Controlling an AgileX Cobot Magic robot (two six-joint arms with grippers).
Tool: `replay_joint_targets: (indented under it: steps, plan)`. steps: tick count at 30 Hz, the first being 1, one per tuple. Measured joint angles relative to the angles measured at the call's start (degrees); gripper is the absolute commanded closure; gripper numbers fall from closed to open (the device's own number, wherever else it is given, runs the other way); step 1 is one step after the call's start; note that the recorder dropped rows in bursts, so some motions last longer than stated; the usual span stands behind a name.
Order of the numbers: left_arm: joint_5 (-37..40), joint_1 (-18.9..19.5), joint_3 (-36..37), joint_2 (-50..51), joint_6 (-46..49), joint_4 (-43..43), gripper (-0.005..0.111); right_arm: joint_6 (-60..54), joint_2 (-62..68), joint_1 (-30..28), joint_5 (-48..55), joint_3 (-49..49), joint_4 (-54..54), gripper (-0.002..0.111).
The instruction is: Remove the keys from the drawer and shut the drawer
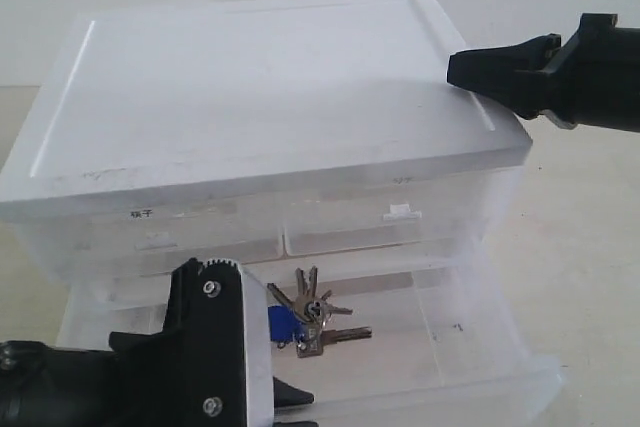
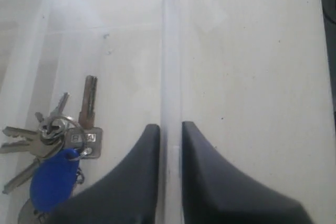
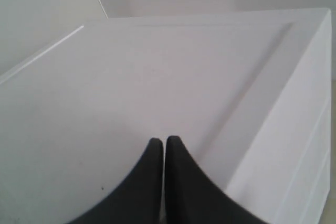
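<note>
The keys (image 1: 310,315), silver-grey on a ring with a blue fob (image 2: 51,181), lie on the floor of the pulled-out clear drawer (image 1: 500,347), near its middle. In the left wrist view the keys (image 2: 52,140) rest just inside the drawer's front wall (image 2: 170,51). My left gripper (image 2: 170,127) straddles that wall, one finger inside and one outside, closed onto it. My right gripper (image 1: 452,67) is shut with nothing in it, its tips (image 3: 164,141) resting on the cabinet's white top (image 1: 260,97) near the right edge.
Above the open drawer sit two half-width labelled drawers (image 1: 190,232) (image 1: 380,222), both closed. My left arm's black wrist (image 1: 210,347) covers the drawer's front left corner. Pale tabletop (image 1: 590,277) lies to the right of the cabinet.
</note>
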Motion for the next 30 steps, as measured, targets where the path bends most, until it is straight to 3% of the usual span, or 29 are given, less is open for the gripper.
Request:
replay_joint_targets:
  steps: [3,5,11,13,17,23,30]
  plan:
    - [0.60,0.00,0.54,-2.62,0.00,0.00,0.100,0.00,0.14,0.00,0.31,0.00,0.00,0.109]
    - [1.14,-0.10,0.96,-4.64,0.00,0.00,0.093,0.00,0.23,0.00,0.31,0.00,0.00,0.109]
    - [4.78,-0.10,1.09,-10.45,-1.58,0.16,0.052,0.00,0.23,0.00,0.21,0.00,0.00,0.109]
    - [5.60,-0.21,1.09,-11.34,-1.91,0.16,0.046,0.00,0.23,0.00,0.21,0.00,0.00,0.109]
    - [1.58,-0.32,0.95,-12.33,-5.62,-0.09,0.047,0.00,0.23,0.00,0.21,0.00,0.00,0.109]
    - [-21.99,-0.42,0.41,-12.93,-15.44,-0.46,0.048,0.00,0.23,0.00,0.21,0.00,0.00,0.109]
    - [-30.74,-0.42,-0.17,-12.93,-18.89,-0.94,0.055,0.00,0.23,0.00,0.21,0.00,0.00,0.109]
